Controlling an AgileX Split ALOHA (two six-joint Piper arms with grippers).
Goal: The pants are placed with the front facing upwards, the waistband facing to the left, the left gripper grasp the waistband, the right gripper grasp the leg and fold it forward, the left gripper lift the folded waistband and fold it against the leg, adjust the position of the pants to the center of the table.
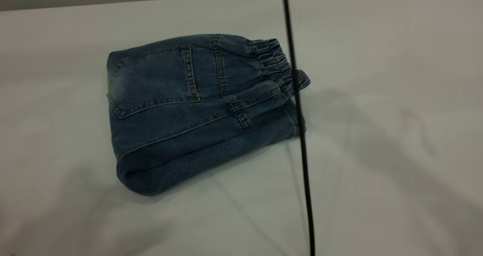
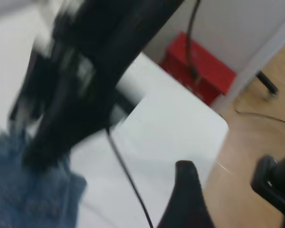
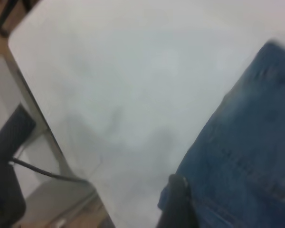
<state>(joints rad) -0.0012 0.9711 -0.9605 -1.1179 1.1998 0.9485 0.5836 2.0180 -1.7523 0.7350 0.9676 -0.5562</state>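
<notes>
the blue denim shorts point(image 1: 196, 108) sit folded near the middle of the plain white table point(image 1: 396, 154), can't tell either gripper's state, and a sloppy centering nudge could drag the top layer and undo the fold

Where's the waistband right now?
In the exterior view the waistband sits at the right end of the folded pants, up top, touching the black cable that crosses the table.
</notes>
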